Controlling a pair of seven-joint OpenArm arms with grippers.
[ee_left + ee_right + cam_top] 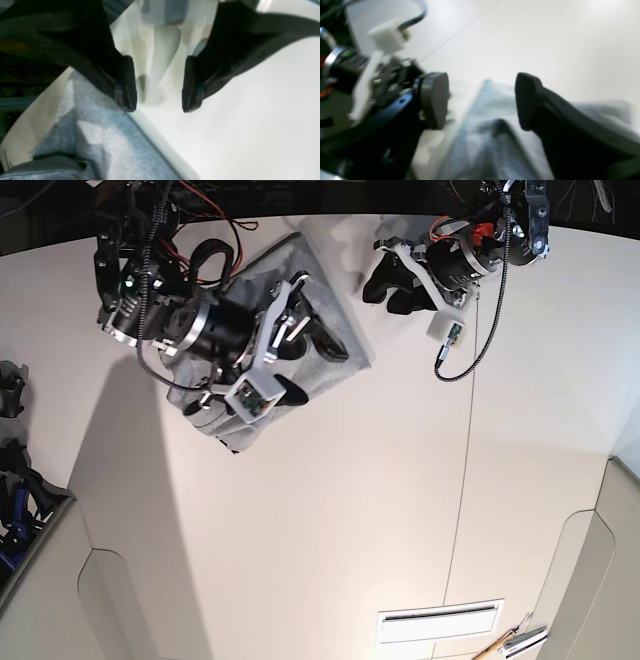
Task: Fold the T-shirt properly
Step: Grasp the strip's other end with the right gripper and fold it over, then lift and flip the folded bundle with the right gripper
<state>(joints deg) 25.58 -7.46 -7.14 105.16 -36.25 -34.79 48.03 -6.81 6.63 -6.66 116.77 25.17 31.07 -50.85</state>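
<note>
Left fingers (pixel 128 85) spread, nothing between them, hovering over bare white bench (pixel 237 125) just beside the T-shirt (pixel 105 135) edge. Right fingers (pixel 435 100) also spread, empty, above the grey cloth. T-shirt lies folded at the bench's far edge, mostly under the right arm (pixel 200 325).

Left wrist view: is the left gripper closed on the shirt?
No. The left gripper is open with bare white table between its fingertips, and the grey T-shirt lies off to one side.
</note>
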